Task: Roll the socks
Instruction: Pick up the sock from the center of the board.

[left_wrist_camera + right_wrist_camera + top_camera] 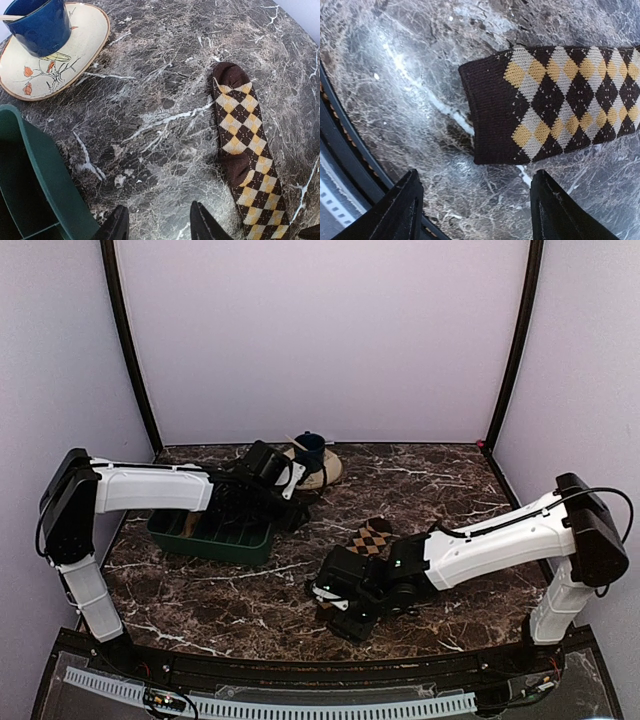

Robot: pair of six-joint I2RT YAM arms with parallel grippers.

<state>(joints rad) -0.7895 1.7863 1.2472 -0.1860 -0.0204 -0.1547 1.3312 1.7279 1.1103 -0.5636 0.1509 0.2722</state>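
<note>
The checkered sock point(245, 145) is laid out flat as a long strip on the marble desk point(450, 470), approx. at its middle, unrolled. In the top view only a short stretch of it is seen; the rest is covered by the right arm, which is stretched across it toward the left.

The right end effector point(477, 210) is held just above the desk w/ its fingers point(395, 210) spread wide. Nothing is gripped. One plain dark-brown end of the sock is seen just ahead of the fingertips, apart from them, and the diamond pattern in brown, cream and yellow runs away to the right. The desk's near edge is seen at the left of that view.

The left end effector point(160, 227) is also released, w/ bare marble between the fingers. It is held above the desk beside a green bin point(45, 170), over which the left arm is reached. From the left wrist view the sock is seen off to the right of the fingers, not touched, w/ its other dark-brown end pointing away.

A blue cup point(42, 25) is stood on a cream plate point(95, 30) painted w/ orange leaves. The plate is set near the back of the desk, just beyond the bin and well apart from the sock.
</note>
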